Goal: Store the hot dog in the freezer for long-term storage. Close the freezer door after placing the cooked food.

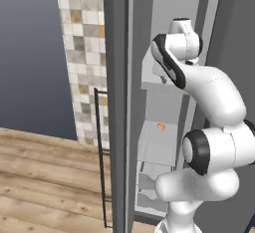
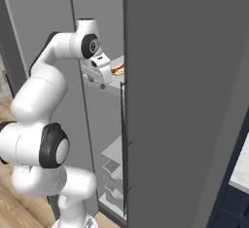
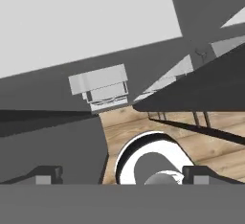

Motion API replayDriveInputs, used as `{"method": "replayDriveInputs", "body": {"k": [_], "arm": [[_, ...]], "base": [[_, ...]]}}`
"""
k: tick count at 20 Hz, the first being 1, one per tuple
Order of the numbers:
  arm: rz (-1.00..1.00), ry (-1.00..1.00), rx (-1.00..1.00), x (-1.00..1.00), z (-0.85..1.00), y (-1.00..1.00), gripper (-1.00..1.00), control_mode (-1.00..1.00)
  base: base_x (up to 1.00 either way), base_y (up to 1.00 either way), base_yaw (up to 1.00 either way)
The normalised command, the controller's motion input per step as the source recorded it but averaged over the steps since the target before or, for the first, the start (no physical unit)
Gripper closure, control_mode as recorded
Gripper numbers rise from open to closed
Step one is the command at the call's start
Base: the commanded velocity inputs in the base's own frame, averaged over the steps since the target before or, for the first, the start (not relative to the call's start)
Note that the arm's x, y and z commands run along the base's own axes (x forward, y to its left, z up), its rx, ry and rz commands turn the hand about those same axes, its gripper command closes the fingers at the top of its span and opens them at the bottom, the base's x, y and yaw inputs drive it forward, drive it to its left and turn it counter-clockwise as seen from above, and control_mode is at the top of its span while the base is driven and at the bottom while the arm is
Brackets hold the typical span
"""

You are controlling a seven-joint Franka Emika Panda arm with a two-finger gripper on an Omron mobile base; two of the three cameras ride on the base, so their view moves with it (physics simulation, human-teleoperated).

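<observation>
Already the hot dog lies on an upper freezer shelf, just beside the gripper, whose fingers stand apart and empty in the hand view. Judging so, placing looks done; next, withdraw and swing the door shut.

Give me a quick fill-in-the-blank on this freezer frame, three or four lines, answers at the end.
1. The hot dog lies on a pale shelf inside the ____.
2. The freezer door, with its thin dark bar handle, stands ____.
3. In the hand view the claw has its two tips spread apart with ____ between them.
4. The floor beside the freezer is made of ____.

Missing words: freezer; open; nothing; wood
</observation>
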Motion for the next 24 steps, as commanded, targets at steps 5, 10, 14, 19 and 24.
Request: {"method": "replayDriveInputs", "body": {"k": [5, 10, 14, 19, 24], "arm": [[0.01, -0.01, 0.00, -0.84, 0.16, 0.00, -1.00, -1.00], [0.09, -0.08, 0.03, -0.96, 0.09, 0.00, -1.00, -1.00], [0.23, -0.09, 0.00, -0.93, 0.02, -0.03, -1.00, -1.00], [0.33, -0.01, -0.08, -0.62, 0.00, -0.05, -1.00, -1.00], [0.26, 0.04, -0.11, -0.53, -0.06, 0.07, -1.00, -1.00]], "base": [[0.00, 0.00, 0.00], [0.00, 0.00, 0.00], [0.00, 0.00, 0.00], [0.00, 0.00, 0.00], [0.00, 0.00, 0.00]]}}
